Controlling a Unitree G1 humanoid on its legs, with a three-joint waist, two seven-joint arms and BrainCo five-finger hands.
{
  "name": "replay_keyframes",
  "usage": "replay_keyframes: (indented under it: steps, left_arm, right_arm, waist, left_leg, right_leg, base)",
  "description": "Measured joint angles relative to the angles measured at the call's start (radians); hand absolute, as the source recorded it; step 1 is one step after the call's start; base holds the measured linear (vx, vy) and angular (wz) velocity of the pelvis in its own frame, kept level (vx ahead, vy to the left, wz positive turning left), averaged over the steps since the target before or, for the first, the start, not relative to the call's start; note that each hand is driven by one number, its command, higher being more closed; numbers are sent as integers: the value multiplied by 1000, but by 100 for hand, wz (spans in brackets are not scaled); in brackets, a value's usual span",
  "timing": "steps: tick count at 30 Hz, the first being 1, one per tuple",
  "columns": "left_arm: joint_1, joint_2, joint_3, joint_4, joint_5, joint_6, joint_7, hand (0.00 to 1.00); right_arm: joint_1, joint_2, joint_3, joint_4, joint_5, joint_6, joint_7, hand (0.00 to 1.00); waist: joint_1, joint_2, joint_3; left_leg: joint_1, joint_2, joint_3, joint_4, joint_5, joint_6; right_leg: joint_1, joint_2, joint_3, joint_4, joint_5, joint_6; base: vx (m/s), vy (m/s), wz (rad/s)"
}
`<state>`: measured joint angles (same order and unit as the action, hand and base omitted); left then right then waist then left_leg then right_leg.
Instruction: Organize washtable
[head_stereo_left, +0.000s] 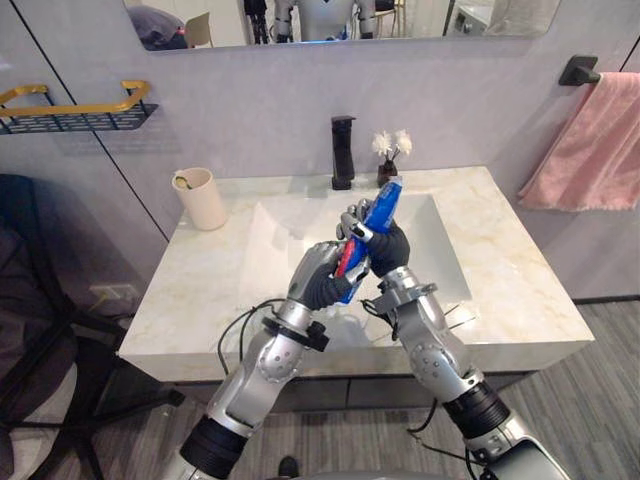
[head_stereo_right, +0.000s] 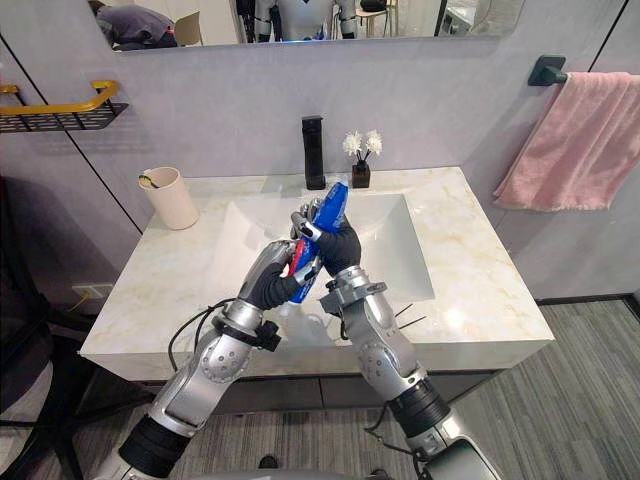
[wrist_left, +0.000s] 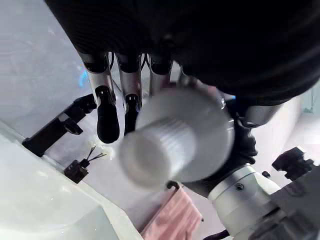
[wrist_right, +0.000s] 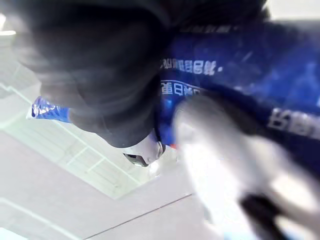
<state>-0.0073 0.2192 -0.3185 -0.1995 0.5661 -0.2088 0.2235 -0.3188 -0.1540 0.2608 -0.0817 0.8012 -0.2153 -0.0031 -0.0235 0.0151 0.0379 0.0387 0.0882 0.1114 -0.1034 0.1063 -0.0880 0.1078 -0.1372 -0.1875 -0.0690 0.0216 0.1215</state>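
**Q:** Fig. 1. Where is the tube?

**A:** The blue tube (head_stereo_left: 383, 205) is held in the air above the basin (head_stereo_left: 270, 235), slanting up and away from me. It touches neither the basin nor the counter (head_stereo_left: 520, 270). Both of my hands are on it.

**Q:** State of each hand?

**A:** My left robot hand (head_stereo_left: 325, 275) is clenched round the tube's lower end, fingers curled over it. In the left wrist view the white ribbed cap (wrist_left: 155, 150) points back toward the wrist, with my fingers (wrist_left: 107, 120) beside it. My right robot hand (head_stereo_left: 385, 245) grasps the tube just above the left, thumb and fingers wrapped round its middle. The upper end stands free past the fingers. In the right wrist view the blue tube wall lies against the palm. The two hands are touching or nearly so; I cannot tell which.

**Q:** What surrounds them?

**A:** A cream cup (head_stereo_left: 200, 197) stands upright on the counter's left rear part, well apart from my hands. A black faucet (head_stereo_left: 343, 152) rises behind the basin, and a small dark vase (head_stereo_left: 391, 155) with white flowers stands just beside it. A pink towel (head_stereo_left: 590, 145) hangs on the wall at right. A black and gold rack (head_stereo_left: 75, 105) is fixed to the wall at left.
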Motion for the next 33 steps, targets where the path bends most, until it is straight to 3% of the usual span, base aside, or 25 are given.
replay_keyframes:
  steps: [4,8,13,15,20,25,31,33]
  left_arm:
    - [77,0,239,-66,18,10,68,0]
    - [119,-15,439,-111,15,9,139,0]
    - [176,-96,677,-68,-107,27,220,0]
    - [231,-126,757,36,-193,31,237,0]
    - [306,-204,771,287,-325,48,209,0]
    - [339,-247,733,617,-400,71,121,0]
    - [344,-237,582,797,-407,76,32,0]
    - [344,-225,513,800,-405,76,-5,0]
  right_arm:
    - [-5,-30,-151,-81,-29,-56,-20,100]
    - [-5,-34,-215,-105,-66,-84,-40,100]
    - [9,-42,-292,-107,-131,-86,-65,100]
    - [17,-42,-317,-107,-188,-85,-85,100]
    - [28,-41,-364,-98,-271,-80,-112,100]
    - [28,-40,-374,-71,-361,-79,-153,100]
    - [-90,-50,-370,49,-461,-62,-203,100]
    - [-197,-75,-370,121,-492,-54,-225,100]
  waist:
    - [10,0,0]
    - [15,0,0]
    - [42,-3,-1]
    - [53,-6,-3]
    - [69,-23,-14]
    - [88,-41,-22]
    - [109,-57,-16]
    - [140,-72,-7]
  left_leg:
    - [3,0,-4,0,0,0]
    - [3,-1,-6,0,-1,-1]
    - [-12,-3,-24,0,-1,-1]
    - [-15,-3,-29,0,-1,-1]
    - [-36,-12,-59,0,-1,-1]
    - [-58,-26,-107,0,0,0]
    - [-101,-37,-188,0,18,6]
    - [-115,-36,-209,0,22,2]
  right_leg:
    - [7,0,-5,-3,0,0]
    - [10,0,-8,-7,-1,-1]
    - [12,0,-29,-19,-2,-3]
    - [12,0,-35,-22,-1,0]
    - [11,-6,-67,-19,-10,7]
    - [9,-16,-116,-4,-28,14]
    - [8,-20,-198,14,-46,20]
    - [8,-18,-220,11,-46,20]
  base:
    - [0,0,2]
    - [0,0,1]
    - [-3,-6,10]
    - [6,-17,10]
    - [7,-15,20]
    - [3,-12,26]
    - [-14,-18,40]
    - [-33,-28,33]
